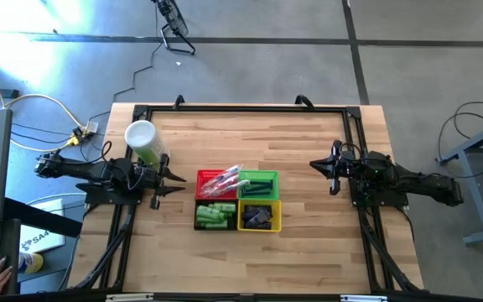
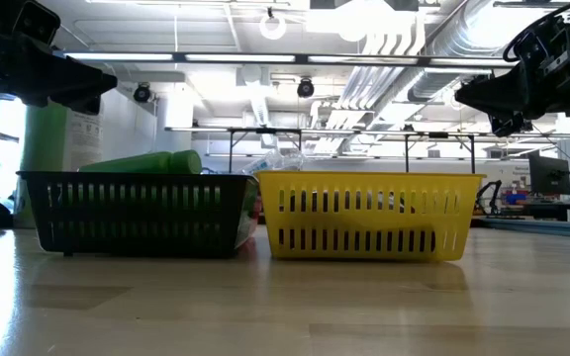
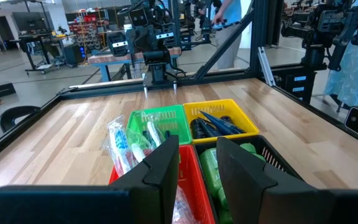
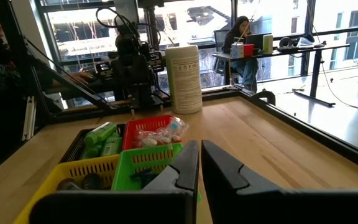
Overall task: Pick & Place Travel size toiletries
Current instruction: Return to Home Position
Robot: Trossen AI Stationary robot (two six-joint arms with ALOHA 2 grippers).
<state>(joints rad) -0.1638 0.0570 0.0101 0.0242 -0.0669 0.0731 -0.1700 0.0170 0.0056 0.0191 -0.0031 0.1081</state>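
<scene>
A pale wooden surface (image 1: 309,243) seen from above, with four small baskets pushed together in a square at its middle, slightly toward the front edge. The red basket (image 1: 199,186) holds slim toothbrushes in clear wrap (image 1: 225,178). To its right, the green basket (image 1: 262,177) holds dark razors (image 1: 258,190). In front of the red one, the black basket (image 1: 198,220) holds bright green mini bottles (image 1: 216,215) lying on their sides. Beside it, the yellow basket (image 1: 243,220) holds dark purple-blue tubes and packets (image 1: 258,216).

The left gripper (image 1: 177,183) hangs above the surface just to the left of the red basket and points at it. Its fingers (image 3: 163,165) are a little apart and hold nothing. The right gripper (image 1: 315,164) hangs toward the right edge, well apart from the baskets and facing them. Its fingers (image 4: 185,165) are almost together and empty.

A tall white canister (image 1: 140,134) stands toward the back left corner, near the left arm.
</scene>
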